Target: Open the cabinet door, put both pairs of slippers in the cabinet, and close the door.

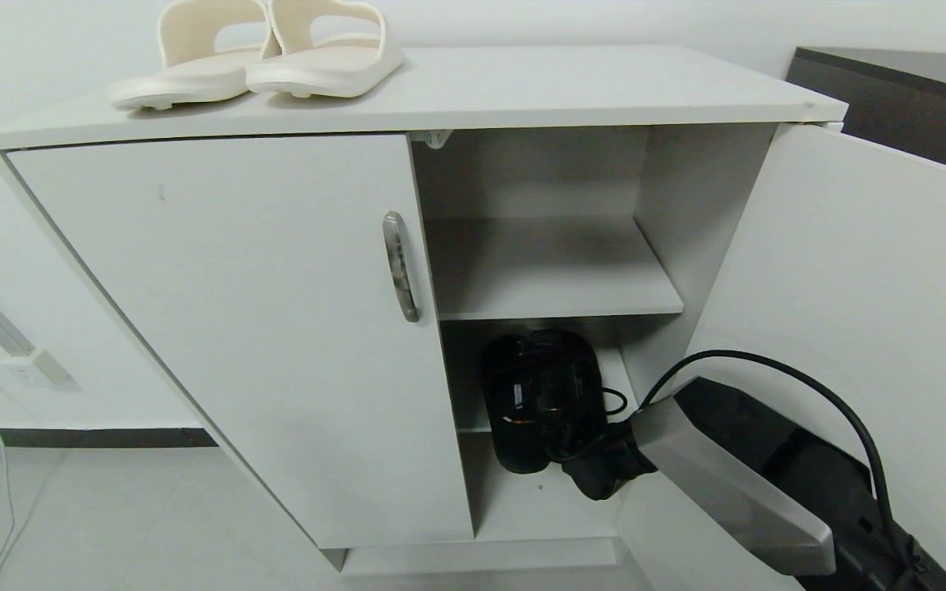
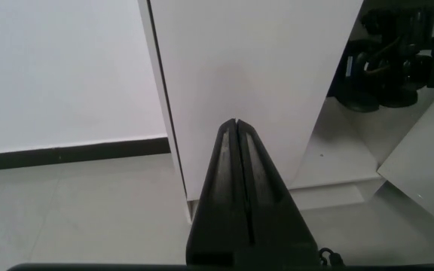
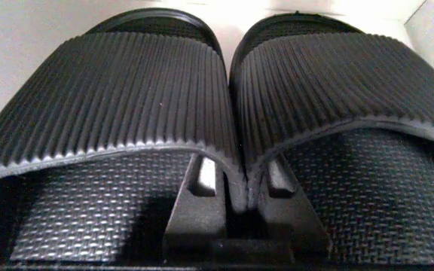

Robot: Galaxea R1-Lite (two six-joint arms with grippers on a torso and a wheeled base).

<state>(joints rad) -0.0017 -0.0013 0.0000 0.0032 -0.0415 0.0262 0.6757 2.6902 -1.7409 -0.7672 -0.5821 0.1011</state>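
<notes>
Black slippers (image 3: 126, 90) pinched by right tool (image 3: 239, 179), arm angled low into cabinet (image 1: 522, 90), bottom compartment (left tool (image 2: 236, 132) closed)

place: home-like room | cues: white shoe cabinet (image 1: 218, 328), cream slippers (image 1: 317, 70) on top — wall socket (image 1: 29, 369), tiled floor (image 1: 112, 517)

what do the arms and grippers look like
The right arm is black with an angular silver-grey cover and a black cable looping over it. The left gripper has two long, flat black fingers tapering to the tips; the right gripper has black fingers too.
</notes>
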